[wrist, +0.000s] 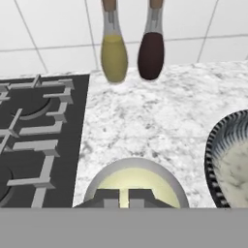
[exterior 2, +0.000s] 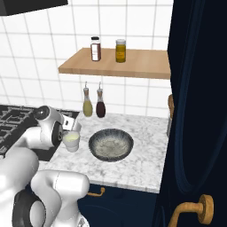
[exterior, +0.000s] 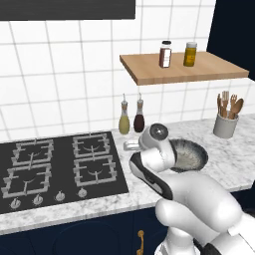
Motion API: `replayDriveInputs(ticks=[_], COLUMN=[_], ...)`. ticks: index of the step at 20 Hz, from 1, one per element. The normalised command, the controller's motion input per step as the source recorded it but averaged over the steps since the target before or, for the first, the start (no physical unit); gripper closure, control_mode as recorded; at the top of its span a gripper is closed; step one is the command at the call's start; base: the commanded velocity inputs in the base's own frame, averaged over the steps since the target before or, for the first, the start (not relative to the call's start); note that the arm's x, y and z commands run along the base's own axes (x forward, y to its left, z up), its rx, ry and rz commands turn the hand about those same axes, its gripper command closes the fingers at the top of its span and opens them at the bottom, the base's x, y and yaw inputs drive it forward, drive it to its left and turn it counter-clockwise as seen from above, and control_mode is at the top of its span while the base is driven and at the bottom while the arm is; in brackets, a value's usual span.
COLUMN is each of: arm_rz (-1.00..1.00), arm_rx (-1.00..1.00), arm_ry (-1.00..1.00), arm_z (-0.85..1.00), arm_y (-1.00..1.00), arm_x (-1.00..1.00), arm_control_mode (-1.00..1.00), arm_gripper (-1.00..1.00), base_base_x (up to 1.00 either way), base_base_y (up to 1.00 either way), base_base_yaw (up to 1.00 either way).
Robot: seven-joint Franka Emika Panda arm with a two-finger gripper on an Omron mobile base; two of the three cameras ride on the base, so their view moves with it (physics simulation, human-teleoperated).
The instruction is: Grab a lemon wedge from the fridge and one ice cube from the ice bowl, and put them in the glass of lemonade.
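Pale yellow is seen in the glass (wrist: 131, 180). The bowl (exterior 2: 111, 144) is dark-grey speckled at rim, pale inside. Counter (wrist: 160, 116) is marbled white-grey; hob (exterior: 57, 169) black w/ grey grates. Bottles: one yellow (wrist: 114, 57), one dark brown (wrist: 151, 54). Shelf (exterior 2: 119, 64) is light wood; tiles (exterior: 64, 74) white.

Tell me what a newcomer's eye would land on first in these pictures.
The white arm's shut gripper hovers right over the glass of lemonade on the marble counter. Beside the glass sits the ice bowl, with the black stove on the glass's other side.
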Motion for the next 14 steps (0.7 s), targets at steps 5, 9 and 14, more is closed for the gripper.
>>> replayDriveInputs(ticks=[5, 9, 14], arm_rz=[0.00, 0.00, 0.00], arm_rx=[0.00, 0.00, -0.01], arm_ry=[0.00, 0.00, 0.00], arm_z=[-0.33, -0.37, -0.33], arm_y=[0.00, 0.00, 0.00], arm_x=[0.34, 0.39, 0.31], arm_control_mode=[-1.00, -1.00, -1.00], arm_gripper=[1.00, 1.00, 1.00], base_base_x=[0.00, 0.00, 0.00], base_base_y=[0.00, 0.00, 0.00], base_base_yaw=[0.00, 0.00, 0.00])
